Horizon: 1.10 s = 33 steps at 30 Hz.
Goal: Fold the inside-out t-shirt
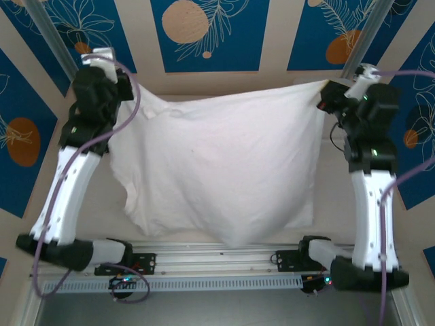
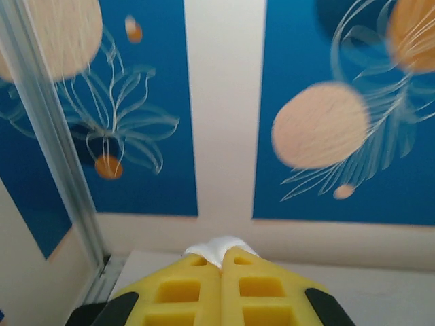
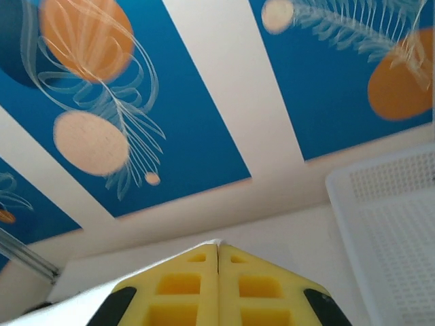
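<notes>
**White shirt strung between two closed pincers**

The inside-out t-shirt [image 1: 217, 170] hangs as a broad white sheet over the middle of the table [image 1: 334, 204]. Its top edge is stretched along the far edge, and its lowest point droops to the metal rail [image 1: 217, 257] at the near edge.

The left gripper [image 2: 221, 259] has its yellow fingers pressed together on a small tuft of white cloth at the shirt's upper left corner. The right gripper [image 3: 217, 248] is likewise pressed together, with only a sliver of white at its tips; from above, the shirt's upper right corner runs straight into it.

The sleeves and neckline are hard to make out. A small crease near the upper left may be the collar, but I cannot tell. The cloth covers most of the tabletop.

The table is pale beige. Behind it are walls of blue panels [image 1: 204, 34] with orange and cream discs and thin white leaf drawings, set apart by cream strips. An aluminium post [image 2: 54, 156] slants up the left side. A white perforated tray [image 3: 394, 224] lies cut off at the right edge of the right wrist view.
</notes>
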Tool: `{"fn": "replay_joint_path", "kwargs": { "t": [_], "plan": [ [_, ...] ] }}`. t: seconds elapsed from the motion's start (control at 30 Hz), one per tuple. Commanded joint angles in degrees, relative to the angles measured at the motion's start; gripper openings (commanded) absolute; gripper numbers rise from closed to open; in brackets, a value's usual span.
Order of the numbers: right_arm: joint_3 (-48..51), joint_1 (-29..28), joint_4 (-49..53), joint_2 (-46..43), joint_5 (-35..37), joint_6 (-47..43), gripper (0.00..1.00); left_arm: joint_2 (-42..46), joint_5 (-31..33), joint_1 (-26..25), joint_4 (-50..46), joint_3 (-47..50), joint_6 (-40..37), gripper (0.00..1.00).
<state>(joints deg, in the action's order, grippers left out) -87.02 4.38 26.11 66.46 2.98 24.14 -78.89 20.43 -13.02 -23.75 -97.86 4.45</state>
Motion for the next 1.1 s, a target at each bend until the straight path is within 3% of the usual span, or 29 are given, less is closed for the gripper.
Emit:
{"fn": "replay_joint_path", "kwargs": {
  "t": [0.0,0.13,0.3,0.5,0.8,1.07],
  "plan": [
    [-3.34,-0.91,-6.72,5.37,0.17,-3.26,0.00,-4.16,-5.98,3.65,0.59,-7.52,1.66,0.00],
    [-7.01,-1.15,-7.83,12.04,-1.31,-4.20,0.00,-9.22,-7.91,4.66,-0.08,-13.91,0.28,0.00],
    [-8.38,-1.57,-7.33,11.73,-1.38,-5.41,0.00,-5.71,-8.48,4.68,1.53,-13.49,-0.40,0.00],
    [-7.98,-1.60,-4.51,3.74,-1.00,-6.12,0.00,6.53,-10.23,4.68,2.86,-9.72,1.01,0.00],
    [-9.68,-1.60,2.10,-14.11,3.67,-7.83,0.00,23.78,-18.50,4.73,4.55,-9.62,7.12,0.00],
    [-19.88,-1.57,7.95,-18.19,7.71,-12.33,0.00,26.69,-19.77,4.72,5.38,-13.43,7.84,0.00]
  ]
}}
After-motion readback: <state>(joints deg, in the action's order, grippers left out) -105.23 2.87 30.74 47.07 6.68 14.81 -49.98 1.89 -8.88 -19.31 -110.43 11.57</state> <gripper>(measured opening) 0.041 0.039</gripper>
